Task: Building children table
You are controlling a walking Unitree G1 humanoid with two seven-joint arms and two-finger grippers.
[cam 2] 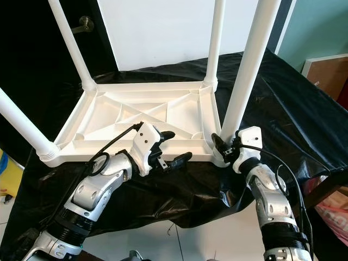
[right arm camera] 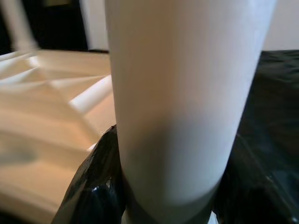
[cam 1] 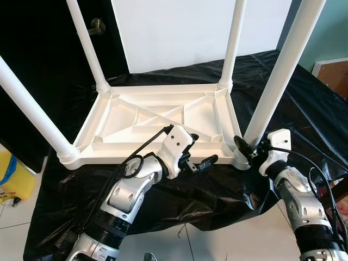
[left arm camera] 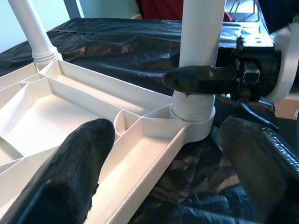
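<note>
The upturned white plastic children's table lay on the black-sheeted bench. The right gripper clasped the near white tubular leg at its base. Beside it, the left gripper hovered open and empty. Light, stiff, slippery plastic; low grips seemed best.

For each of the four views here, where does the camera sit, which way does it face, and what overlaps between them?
Left eye, right eye: on the head, looking forward and down at the upturned table top on black sheeting; both arms show.
Left wrist: along the open left gripper, toward the near right leg in its corner socket.
Right wrist: close against that leg, right gripper closed around it.
Shared: the left wrist view also catches the right gripper on the leg.
</note>
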